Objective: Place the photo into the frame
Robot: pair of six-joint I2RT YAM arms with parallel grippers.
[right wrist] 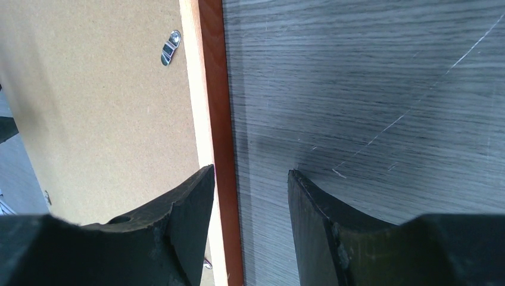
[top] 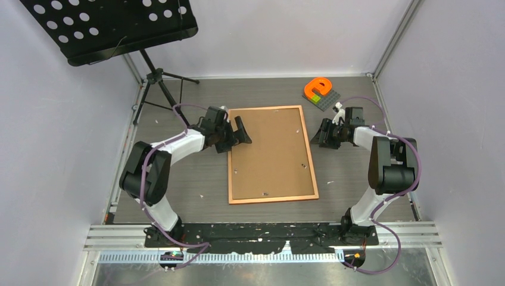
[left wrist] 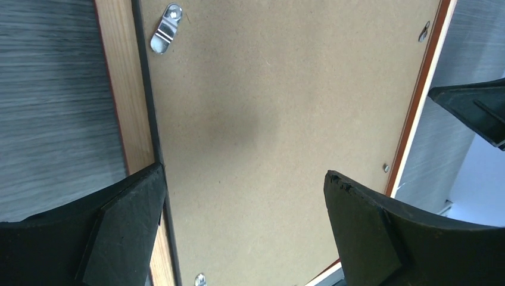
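The frame (top: 271, 198) lies face down in the middle of the table, its thin orange-brown border around a plain brown backing board (top: 271, 152). The photo is hidden. My left gripper (top: 241, 134) hangs open over the frame's left edge; in the left wrist view its fingers spread wide above the board (left wrist: 274, 107), and the wooden border (left wrist: 125, 89) runs under the left finger. My right gripper (top: 321, 134) is at the frame's right edge. Its fingers straddle the border (right wrist: 211, 89) with a gap on the table side, gripping nothing.
Small metal turn clips (left wrist: 165, 33) sit along the board's edges. An orange block on a grey baseplate (top: 318, 89) stands at the back right. A black music stand (top: 113, 30) on a tripod is at the back left. White walls enclose the table.
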